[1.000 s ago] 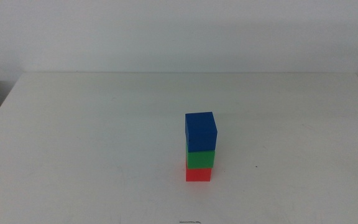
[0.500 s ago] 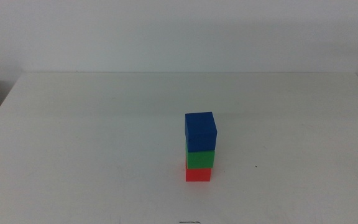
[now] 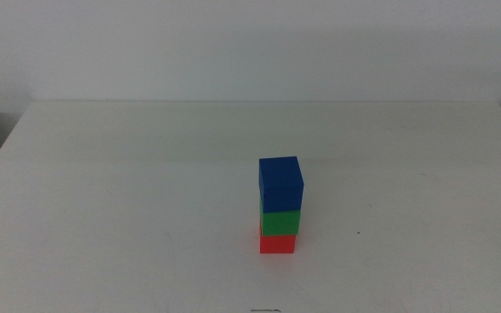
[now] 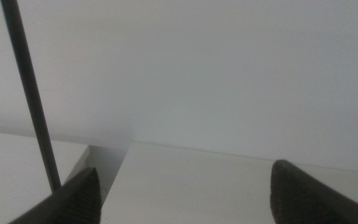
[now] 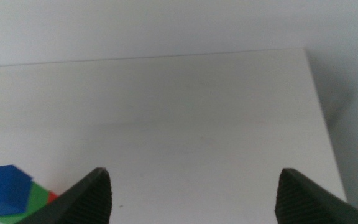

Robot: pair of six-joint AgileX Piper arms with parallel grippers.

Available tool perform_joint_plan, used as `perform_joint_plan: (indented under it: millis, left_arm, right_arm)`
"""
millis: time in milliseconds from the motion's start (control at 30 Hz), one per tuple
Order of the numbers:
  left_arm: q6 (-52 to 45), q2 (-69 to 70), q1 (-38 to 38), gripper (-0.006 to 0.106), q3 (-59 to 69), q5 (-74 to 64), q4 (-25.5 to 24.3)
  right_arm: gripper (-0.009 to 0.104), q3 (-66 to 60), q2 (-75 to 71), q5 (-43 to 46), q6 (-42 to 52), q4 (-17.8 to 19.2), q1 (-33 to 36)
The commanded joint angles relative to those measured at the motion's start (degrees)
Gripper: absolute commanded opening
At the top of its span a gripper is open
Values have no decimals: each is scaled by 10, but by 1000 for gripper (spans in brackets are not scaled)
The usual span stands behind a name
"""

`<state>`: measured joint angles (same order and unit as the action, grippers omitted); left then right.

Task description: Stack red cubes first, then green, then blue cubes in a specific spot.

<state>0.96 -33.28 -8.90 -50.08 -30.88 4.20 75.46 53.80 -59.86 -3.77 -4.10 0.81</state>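
Both grippers wait away from the cubes, and neither arm shows in the middle view. On the left gripper (image 4: 182,193), the two dark jaws stand wide apart with nothing between them. It looks toward a pale wall and the edge of the white table (image 4: 185,180). A thin dark rod (image 4: 30,93) stands near one jaw. On the right gripper (image 5: 194,193), the jaws are spread wide too, and they hold nothing. It looks across the bare table top, with the cubes off to one side, well apart from its jaws.

All three cubes sit in one tower on the table (image 3: 103,174), a bit right of the middle and near the front. Lowest is the red cube (image 3: 278,244), right on the white top. The green cube (image 3: 280,223) rests on the red one. The blue cube (image 3: 281,184) rests on the green one. The tower stands straight up, and the cubes touch each other.
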Motion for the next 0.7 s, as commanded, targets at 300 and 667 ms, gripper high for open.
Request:
perform_joint_plan:
  millis: [300,667]
  left_arm:
    - [1,97,11,93,147,83,5]
    - [1,240,71,93,337,82,5]
  right_arm:
    - [67,-317,-174,354,7,21,-5]
    - [67,-580,-385,417,7,41,-40]
